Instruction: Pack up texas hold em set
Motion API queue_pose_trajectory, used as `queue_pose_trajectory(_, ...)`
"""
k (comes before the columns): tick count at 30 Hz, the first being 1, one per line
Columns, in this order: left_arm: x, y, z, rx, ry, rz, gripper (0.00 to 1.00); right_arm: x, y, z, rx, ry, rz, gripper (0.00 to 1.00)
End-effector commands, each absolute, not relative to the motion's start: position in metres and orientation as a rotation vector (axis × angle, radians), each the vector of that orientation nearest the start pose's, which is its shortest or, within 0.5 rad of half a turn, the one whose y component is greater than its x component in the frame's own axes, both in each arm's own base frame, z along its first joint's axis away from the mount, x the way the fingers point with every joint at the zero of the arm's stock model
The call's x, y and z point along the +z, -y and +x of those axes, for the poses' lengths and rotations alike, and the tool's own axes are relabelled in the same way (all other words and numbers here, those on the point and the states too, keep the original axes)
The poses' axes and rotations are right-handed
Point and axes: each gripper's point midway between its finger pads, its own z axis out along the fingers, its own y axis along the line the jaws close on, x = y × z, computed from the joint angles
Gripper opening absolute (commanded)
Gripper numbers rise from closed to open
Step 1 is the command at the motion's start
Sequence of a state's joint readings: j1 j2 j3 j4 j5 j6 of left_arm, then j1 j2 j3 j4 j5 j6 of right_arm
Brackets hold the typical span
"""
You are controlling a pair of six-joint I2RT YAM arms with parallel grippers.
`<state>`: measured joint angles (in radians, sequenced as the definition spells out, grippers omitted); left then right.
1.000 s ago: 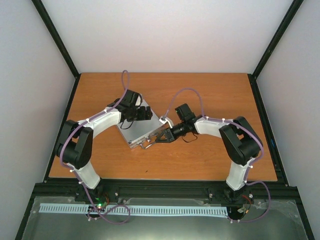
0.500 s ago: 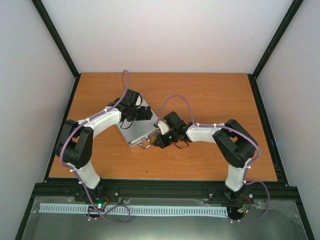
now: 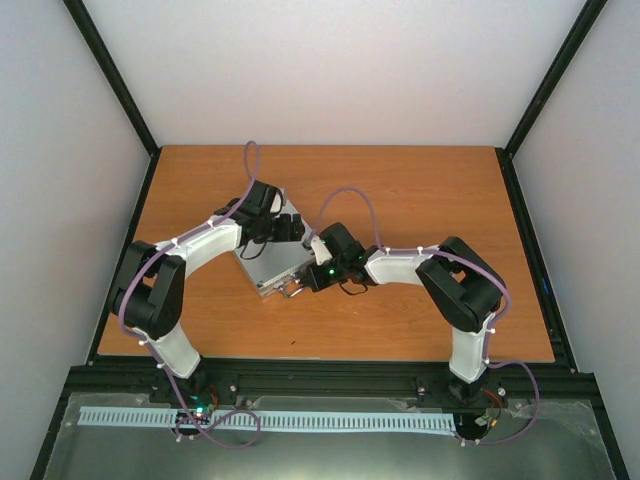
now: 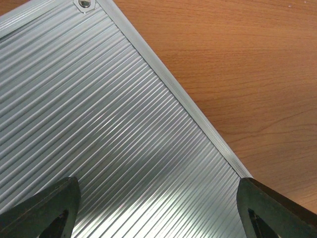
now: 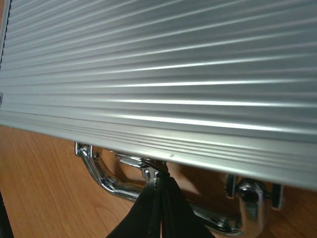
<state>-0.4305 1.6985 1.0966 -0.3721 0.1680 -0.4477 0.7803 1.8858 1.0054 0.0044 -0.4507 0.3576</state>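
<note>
The case [image 3: 268, 265] lies shut on the desk [image 3: 420, 190], left of the middle and turned on a slant, one corner pointing away from the arms. Its ribbed silver lid faces up. The chrome handle [image 3: 292, 290] sticks out from the near right edge.

The left arm [image 3: 200, 240] reaches over the far end of the case. In the left wrist view the left jaws stand wide open: the two dark fingers [image 4: 42, 210] show only at the bottom corners, far apart, with nothing between them but the ribbed lid. A rivet [image 4: 85, 4] marks the lid's corner at the top of that view, and bare desk runs beside the lid's rim on the right.

The right arm [image 3: 400, 265] comes in low from the right, its end at the handle side of the case. In the right wrist view the right jaws are pressed together, the black fingers [image 5: 148, 213] meeting in a point just under the lid's rim. The tips cross in front of the handle's bar, close to a small metal fitting [image 5: 143, 171] beneath the edge. Nothing can be seen held between them; whether they touch the fitting I cannot tell. The handle's right mount [image 5: 252, 196] shows near the lower right.
</note>
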Motion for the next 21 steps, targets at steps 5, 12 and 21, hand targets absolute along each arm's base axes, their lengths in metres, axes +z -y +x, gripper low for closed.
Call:
queue_pose_trajectory(5, -0.001, 0.175, 0.286, -0.403, -3.058, -0.011, 0.9, 0.047, -0.386, 0.263, 1.044, -2.467, -0.767, 0.03)
queue_pose_trajectory(12, -0.004, 0.174, 0.283, -0.398, -3.069, -0.005, 0.89, 0.038, -0.401, 0.274, 1.053, -2.463, -0.743, 0.03)
queue_pose_trajectory(21, -0.004, 0.173, 0.28, -0.401, -3.073, -0.013, 0.89, 0.003, -0.4, 0.285, 0.954, -2.539, -0.666, 0.03)
